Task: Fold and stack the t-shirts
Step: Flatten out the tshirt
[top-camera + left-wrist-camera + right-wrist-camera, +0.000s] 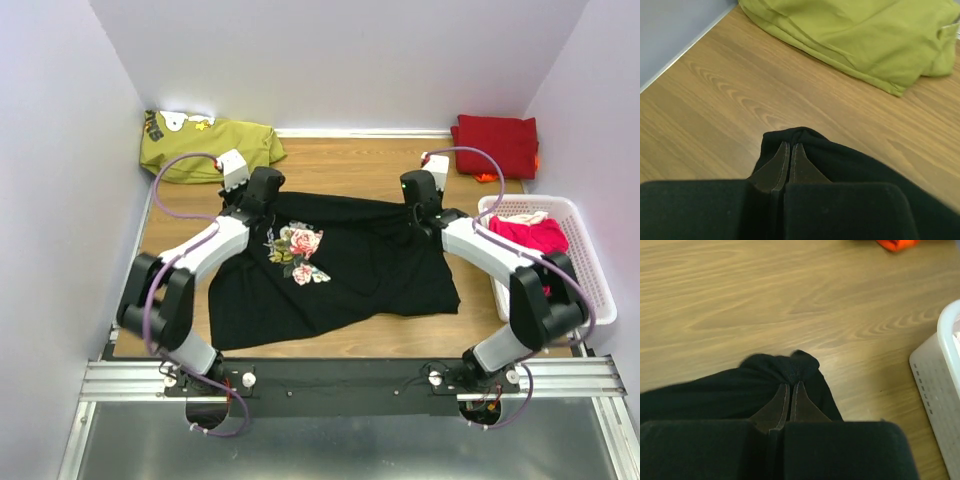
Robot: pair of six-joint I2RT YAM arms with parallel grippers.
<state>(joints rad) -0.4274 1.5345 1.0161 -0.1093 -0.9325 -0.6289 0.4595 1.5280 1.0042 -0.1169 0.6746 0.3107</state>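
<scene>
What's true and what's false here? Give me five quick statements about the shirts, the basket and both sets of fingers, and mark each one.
1. The left fingers are shut on an edge of the black t-shirt. True.
2. The right fingers hang open over bare wood. False: they are shut on the black t-shirt too.
3. The dark red t-shirt lies folded in the far right corner. True.
4. The white basket stands on the left. False: it stands on the right, with pink cloth in it.
5. The olive-green shirt lies on top of the black t-shirt. False: it lies apart, in the far left corner.
</scene>
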